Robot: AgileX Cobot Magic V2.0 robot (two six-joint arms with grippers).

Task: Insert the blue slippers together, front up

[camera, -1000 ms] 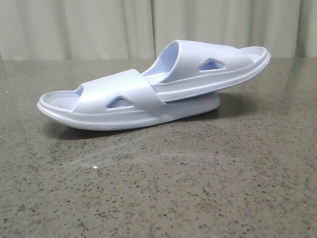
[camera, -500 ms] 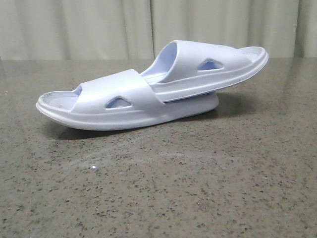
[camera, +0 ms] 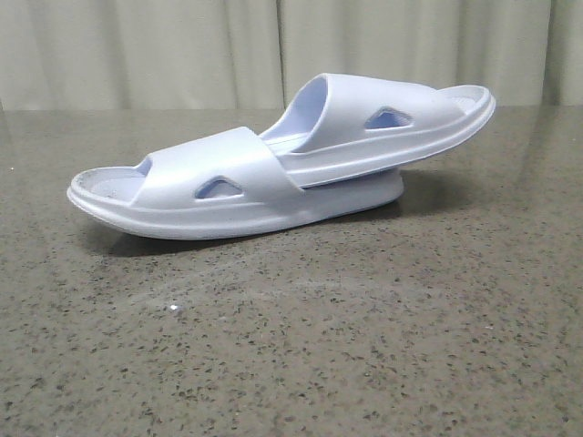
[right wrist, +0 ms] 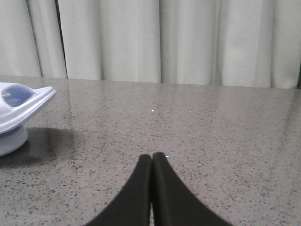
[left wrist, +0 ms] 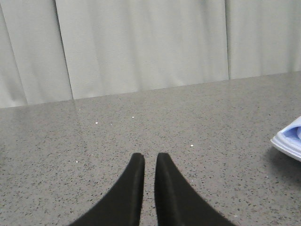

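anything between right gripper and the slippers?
No. In the right wrist view, only bare speckled table lies between the right gripper and the blue slippers.
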